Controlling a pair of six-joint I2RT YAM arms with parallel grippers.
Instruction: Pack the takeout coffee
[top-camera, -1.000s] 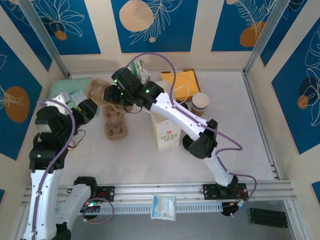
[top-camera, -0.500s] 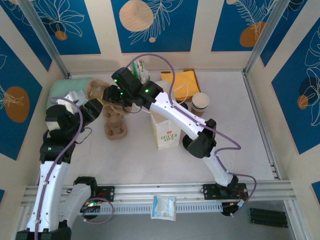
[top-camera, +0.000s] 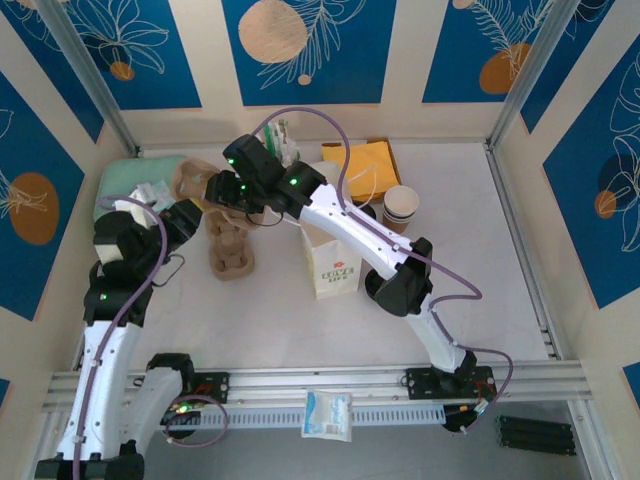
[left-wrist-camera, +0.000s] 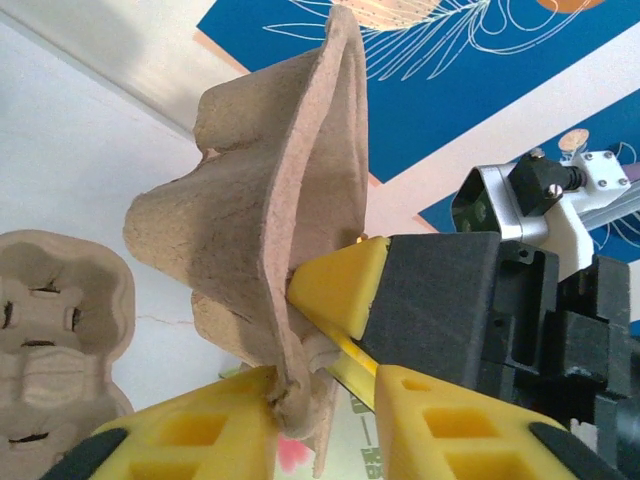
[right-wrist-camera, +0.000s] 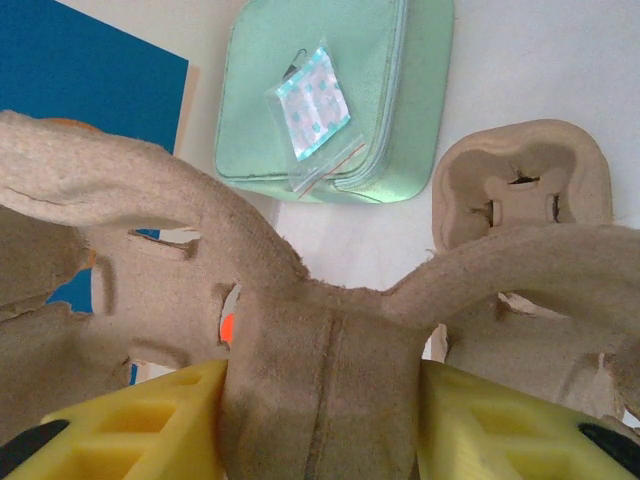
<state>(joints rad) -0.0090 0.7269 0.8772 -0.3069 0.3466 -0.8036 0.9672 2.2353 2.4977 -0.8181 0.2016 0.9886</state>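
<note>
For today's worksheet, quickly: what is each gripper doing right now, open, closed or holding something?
Left gripper: fingers either side of the cup carrier edge; grip cannot be told.
Right gripper: closed, holding the same cup carrier.

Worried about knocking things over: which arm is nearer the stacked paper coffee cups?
Right. The right arm stretches past just left of the cups, its tool on the pulp carrier; the left arm is far to their left.
</note>
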